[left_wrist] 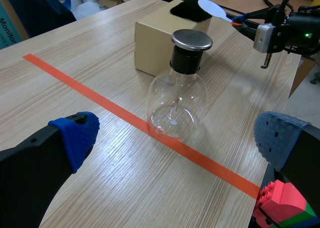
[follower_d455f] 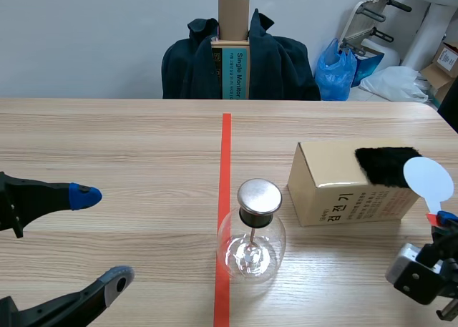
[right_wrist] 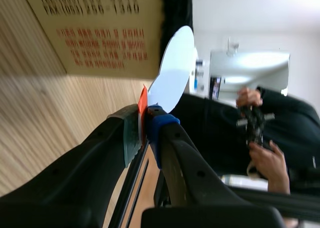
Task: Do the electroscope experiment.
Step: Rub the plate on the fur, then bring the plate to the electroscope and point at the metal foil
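Observation:
The electroscope (follower_d455f: 250,234) is a clear glass flask with a black neck and a metal disc on top, standing on the orange-red tape line; it also shows ahead of the left fingers (left_wrist: 177,96). My left gripper (follower_d455f: 100,237) (left_wrist: 176,140) stands open to the flask's left and holds nothing. A cardboard box (follower_d455f: 343,191) (left_wrist: 152,43) (right_wrist: 95,28) lies right of the flask, with a black fur patch (follower_d455f: 386,166) (left_wrist: 187,8) on top. My right gripper (follower_d455f: 438,221) (right_wrist: 144,128) (left_wrist: 272,31) is shut on the red handle of a white round paddle (follower_d455f: 428,182) (right_wrist: 175,68) (left_wrist: 212,7), whose disc is at the fur.
A chair draped with a dark jacket (follower_d455f: 236,62) stands beyond the table's far edge, with a blue bag (follower_d455f: 340,69) beside it. A person's hands (right_wrist: 260,138) show beyond the right gripper. Red and green bricks (left_wrist: 282,203) sit by the left gripper's finger.

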